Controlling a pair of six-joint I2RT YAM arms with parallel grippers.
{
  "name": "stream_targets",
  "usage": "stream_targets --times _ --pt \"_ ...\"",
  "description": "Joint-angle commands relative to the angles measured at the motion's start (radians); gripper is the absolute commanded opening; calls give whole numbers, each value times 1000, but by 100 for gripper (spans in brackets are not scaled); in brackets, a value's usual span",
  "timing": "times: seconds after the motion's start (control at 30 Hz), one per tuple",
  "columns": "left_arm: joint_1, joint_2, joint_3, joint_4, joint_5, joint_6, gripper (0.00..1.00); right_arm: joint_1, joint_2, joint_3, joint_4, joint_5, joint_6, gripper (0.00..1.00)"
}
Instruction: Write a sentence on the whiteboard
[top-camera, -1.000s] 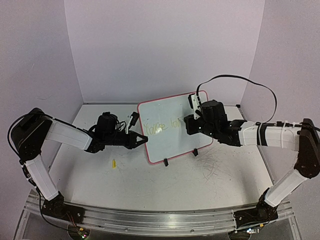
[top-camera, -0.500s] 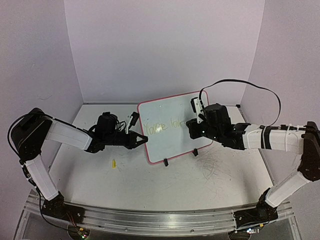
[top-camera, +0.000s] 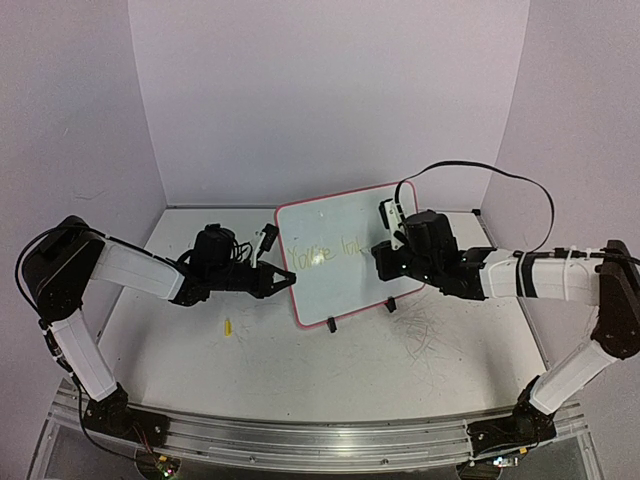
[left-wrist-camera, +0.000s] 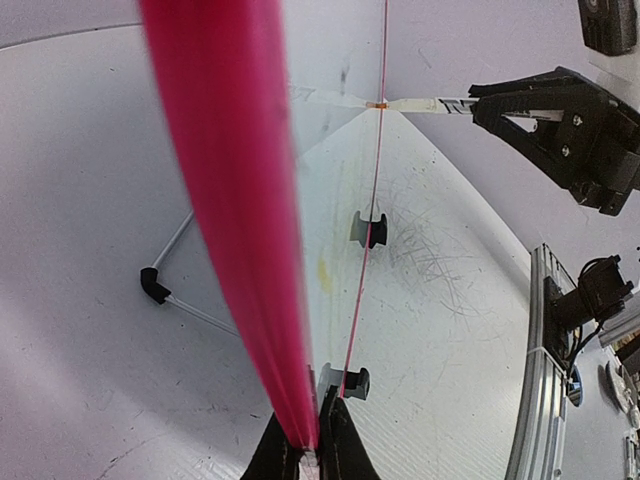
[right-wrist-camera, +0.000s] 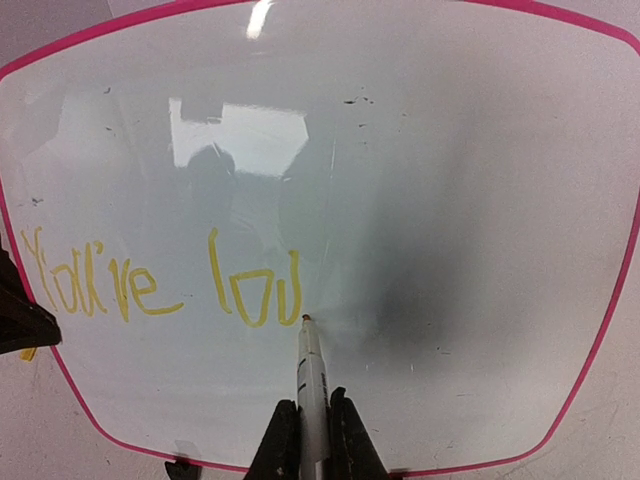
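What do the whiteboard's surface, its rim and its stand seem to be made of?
The whiteboard looks glossy white, probably coated board or plastic: it mirrors a light. Its rim is pink-red, likely plastic. The stand is thin wire with a black end cap, probably metal.

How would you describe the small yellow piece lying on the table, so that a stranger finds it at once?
Find the whiteboard standing mid-table, its left edge pinched by the left gripper. Below and left of that gripper in the top view, toward the arm bases, the small yellow piece lies alone on the white table. The only other yellow is the writing on the board.
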Motion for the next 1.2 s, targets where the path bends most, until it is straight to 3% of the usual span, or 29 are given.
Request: stream_targets --times 0.0,0.43,1.17 --pt "-10 28 -7 -157 -61 71 0 -10 20 34 39 43 14 0" --pt "-10 27 -8 -158 -61 71 0 -28 6 32 38 97 31 0" --pt "-10 25 -10 -159 -64 75 0 -27 31 41 71 1 35 0"
